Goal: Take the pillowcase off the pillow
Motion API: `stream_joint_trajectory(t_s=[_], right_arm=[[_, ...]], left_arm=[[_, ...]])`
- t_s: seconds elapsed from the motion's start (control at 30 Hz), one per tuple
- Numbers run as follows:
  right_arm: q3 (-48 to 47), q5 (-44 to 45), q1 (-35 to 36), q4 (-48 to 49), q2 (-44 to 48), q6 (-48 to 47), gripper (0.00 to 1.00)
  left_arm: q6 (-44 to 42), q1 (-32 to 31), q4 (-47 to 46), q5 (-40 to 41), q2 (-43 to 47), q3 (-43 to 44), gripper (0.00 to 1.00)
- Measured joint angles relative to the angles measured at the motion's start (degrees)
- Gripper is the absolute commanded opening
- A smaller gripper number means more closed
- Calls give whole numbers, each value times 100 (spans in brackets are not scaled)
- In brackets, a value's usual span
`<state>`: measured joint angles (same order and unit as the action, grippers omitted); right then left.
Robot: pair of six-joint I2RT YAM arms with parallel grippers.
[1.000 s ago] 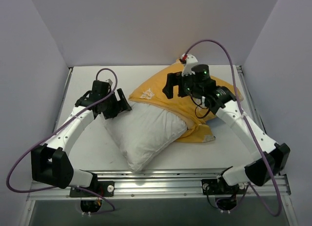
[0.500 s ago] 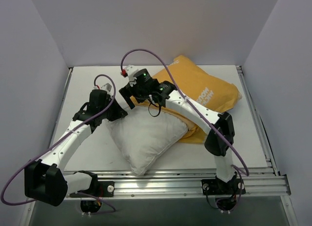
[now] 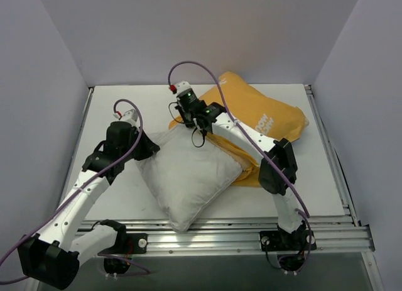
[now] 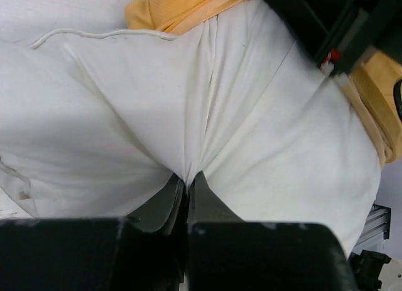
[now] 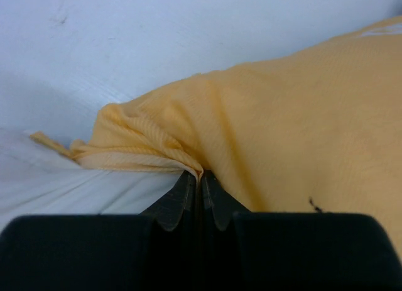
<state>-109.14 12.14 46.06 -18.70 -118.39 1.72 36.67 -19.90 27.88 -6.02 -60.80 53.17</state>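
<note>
Now you're clamping the left gripper (image 4: 187, 179) on the pillow (image 3: 188, 171), the right gripper (image 5: 201, 176) on the pillowcase (image 5: 282, 127); the pillow's far end is remaining covered.

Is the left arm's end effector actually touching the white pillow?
Touching. The left wrist view shows the left end effector shut on a pinched fold of the white pillow, with the fabric puckering into its fingertips.

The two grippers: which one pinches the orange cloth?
The right gripper pinches the orange-yellow fabric pillowcase; the left gripper grips the plump white pillow instead.
</note>
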Motion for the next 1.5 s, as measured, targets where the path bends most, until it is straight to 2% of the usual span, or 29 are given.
stream_joint_trajectory(t_s=[0.2, 0.47, 0.63, 0.8, 0.87, 0.9, 0.93, 0.97, 1.0, 1.03, 1.1, 1.13, 1.17, 1.27, 1.4, 1.5], right_arm=[[-122, -83, -1045, -199, 59, 785, 0], [-758, -901, -2756, -1416, 164, 1725, 0], [-944, -1292, -3152, -1718, 173, 1884, 0], [-833, -1220, -3521, -1058, 173, 1565, 0], [-800, -1290, -3600, -780, 173, 1469, 17], [-798, -1320, -3604, -662, 181, 1429, 26], [-785, -1373, -3567, -553, 201, 1401, 43], [-719, -1421, -3488, -431, 264, 1390, 50], [-614, -1467, -3383, -341, 354, 1351, 61], [-417, -1515, -3230, -245, 527, 1342, 66], [28, -1587, -2988, -92, 916, 1351, 73], [367, -1631, -2824, -33, 1233, 1379, 80], [643, -1659, -2688, 17, 1515, 1399, 82], [1545, -1633, -2455, 142, 2465, 1475, 88], [2411, -1123, -2457, 155, 3613, 1552, 92], [2959, -514, -2524, 76, 4325, 1657, 93]], left_arm=[[-37, -39, 369, 138, 828, 17, 2], [-24, -59, 1445, 442, 1893, 564, 2], [-39, -63, 2055, 732, 2061, 970, 2], [-168, 74, 2756, 1543, 2258, 1010, 2], [-181, 79, 2704, 1631, 2184, 1008, 2], [-181, 79, 2634, 1631, 2081, 1005, 6], [-184, 83, 2511, 1600, 1904, 1005, 14], [-195, 83, 2393, 1550, 1725, 1005, 23], [-205, 83, 2262, 1467, 1543, 1008, 33], [-208, 83, 2129, 1360, 1373, 1012, 52], [-210, 79, 1899, 1126, 1067, 1027, 69], [-203, 66, 1797, 984, 942, 1032, 82], [-227, 42, 1690, 826, 861, 1032, 87], [-271, -164, 1353, 487, 826, 1029, 97], [-431, -710, 647, 476, 763, 970, 94], [-564, -879, 46, 619, 428, 861, 94]])
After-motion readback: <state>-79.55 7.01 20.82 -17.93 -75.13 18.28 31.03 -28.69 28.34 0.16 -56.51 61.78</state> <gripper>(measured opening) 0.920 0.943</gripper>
